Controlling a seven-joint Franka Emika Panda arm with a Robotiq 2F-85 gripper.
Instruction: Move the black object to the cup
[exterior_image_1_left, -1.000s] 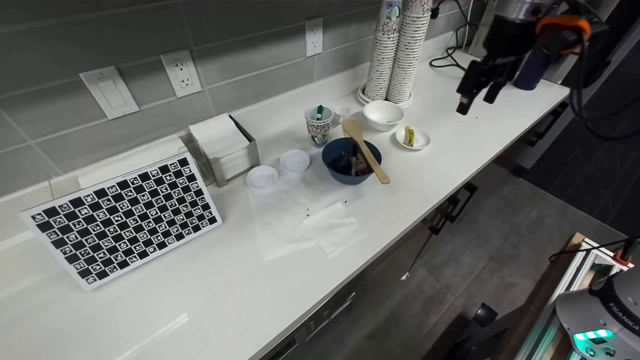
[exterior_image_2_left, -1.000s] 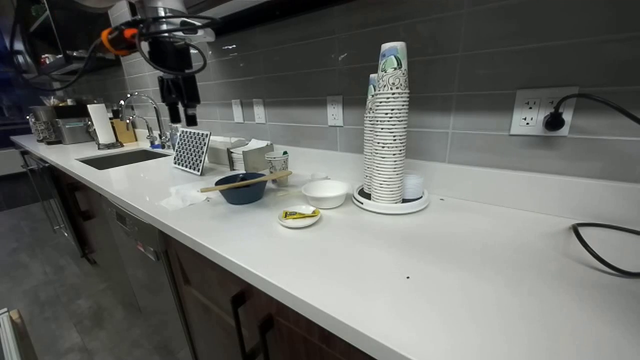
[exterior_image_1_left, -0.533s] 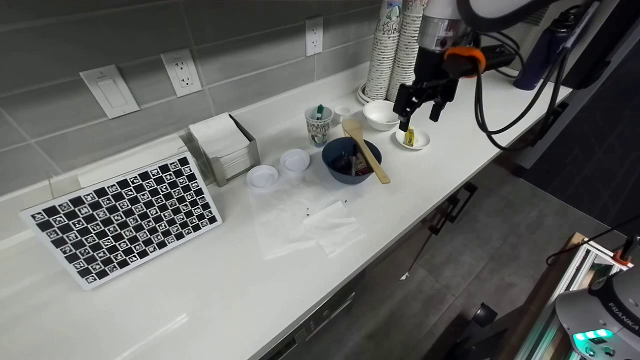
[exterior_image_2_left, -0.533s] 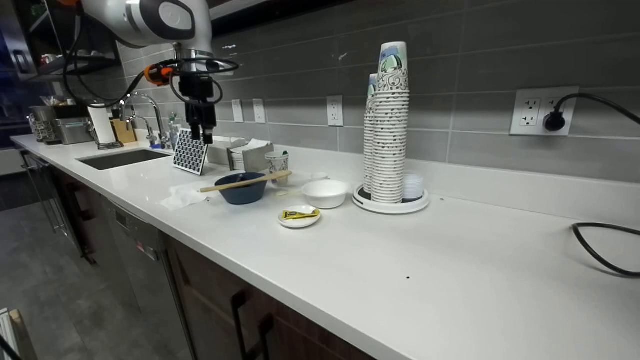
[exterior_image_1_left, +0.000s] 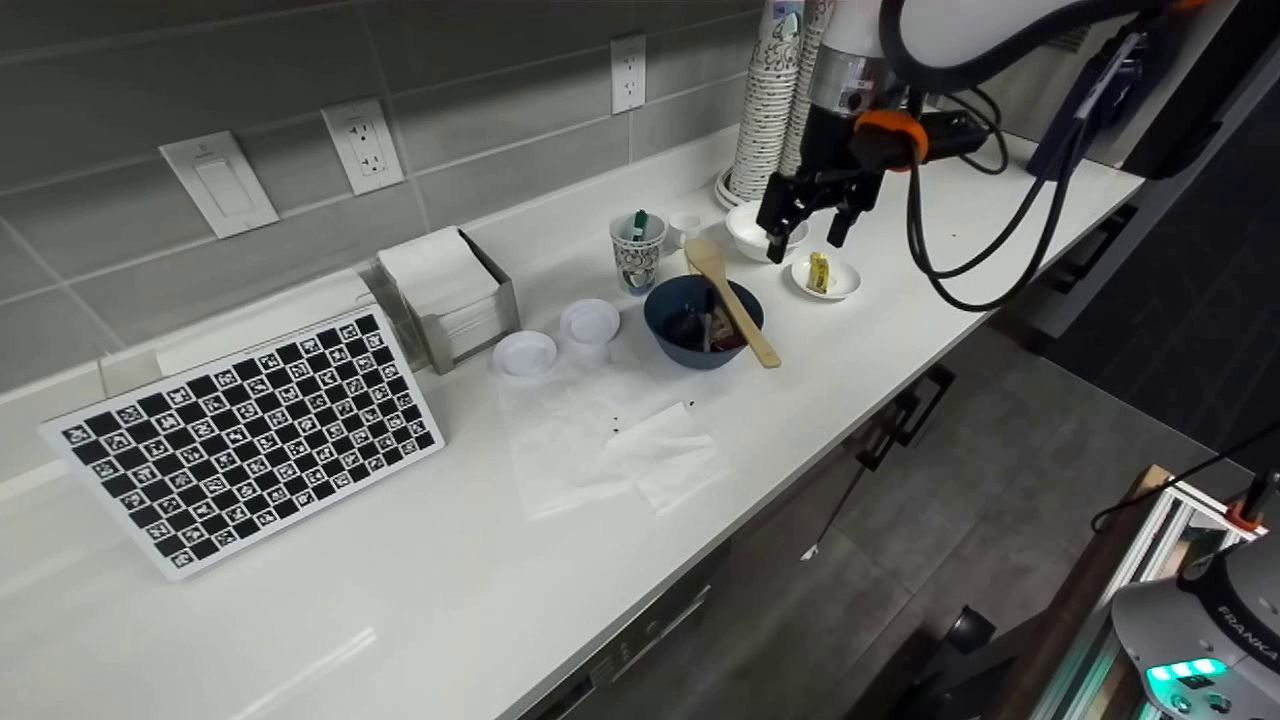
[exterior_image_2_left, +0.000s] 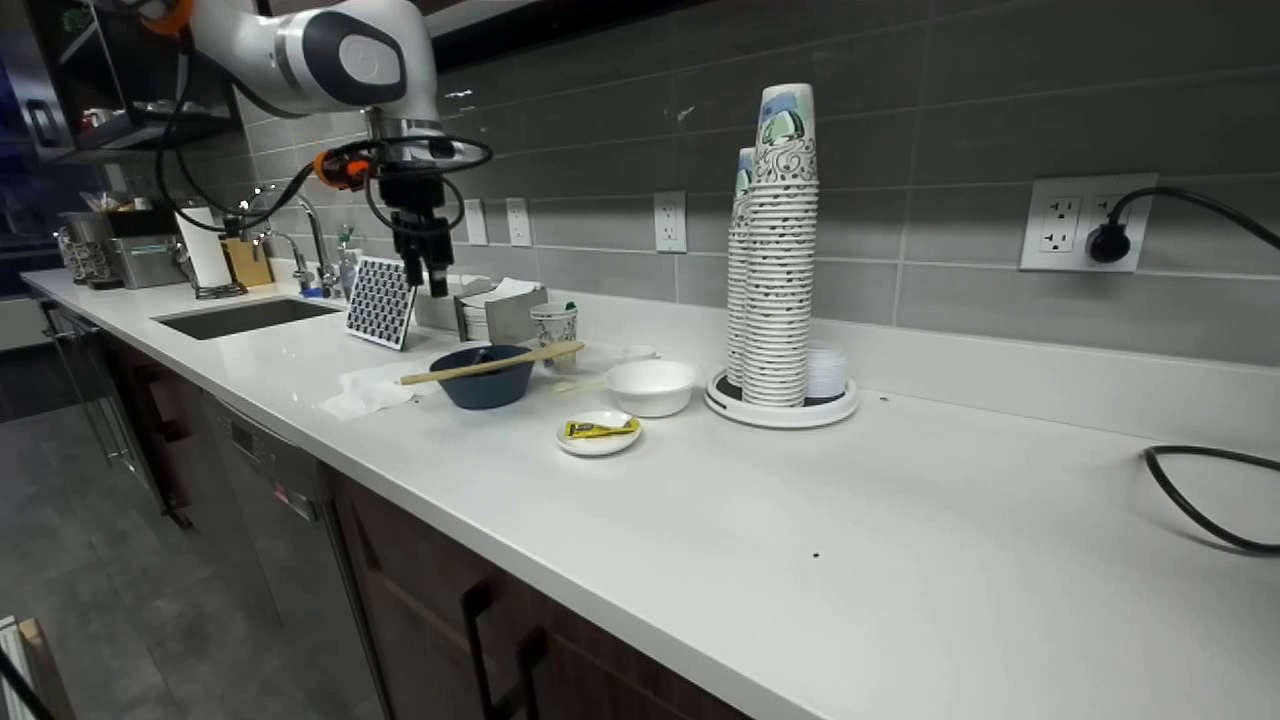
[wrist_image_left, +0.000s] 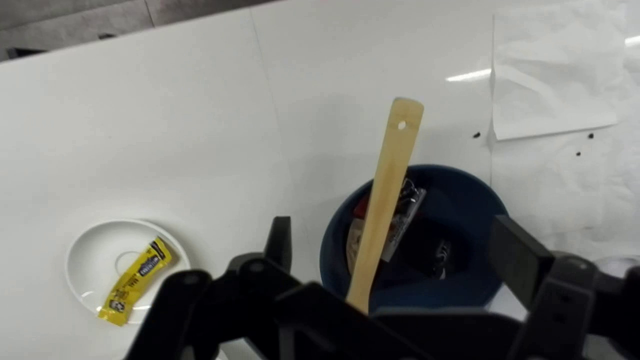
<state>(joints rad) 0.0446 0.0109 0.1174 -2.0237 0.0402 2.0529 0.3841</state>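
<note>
Claw (wrist_image_left: 397, 242) wide, empty. I judge reaching step; next: shift, descend on likely black object (wrist_image_left: 476, 135), lower right in wrist view.

Grey tiled wall (exterior_image_2_left: 600, 150) above a long white counter (exterior_image_2_left: 960, 560), dark brown cabinets (exterior_image_2_left: 430, 580) below, grey floor (exterior_image_2_left: 130, 580).

3 tiny blk bits (wrist_image_left: 476, 135) show in wrist view, 2 more such bits (exterior_image_2_left: 816, 554) in an ext. view; 1 sm. short cup (exterior_image_1_left: 685, 232), 1 loose paper cup (exterior_image_1_left: 637, 266), 2 tall cup stacks (exterior_image_2_left: 782, 300); 1 dk blue bowl (exterior_image_2_left: 490, 393), 1 wht bowl (exterior_image_2_left: 650, 392), 1 saucer (wrist_image_left: 89, 252), 1 ylw sachet (wrist_image_left: 134, 283), 1 wooden spoon (wrist_image_left: 386, 195), 1 grn marker (exterior_image_1_left: 639, 222), 2 loose wht lids (exterior_image_1_left: 590, 322), 3 outlet plates (exterior_image_2_left: 670, 222), 1 switch plate (exterior_image_1_left: 220, 186)
</note>
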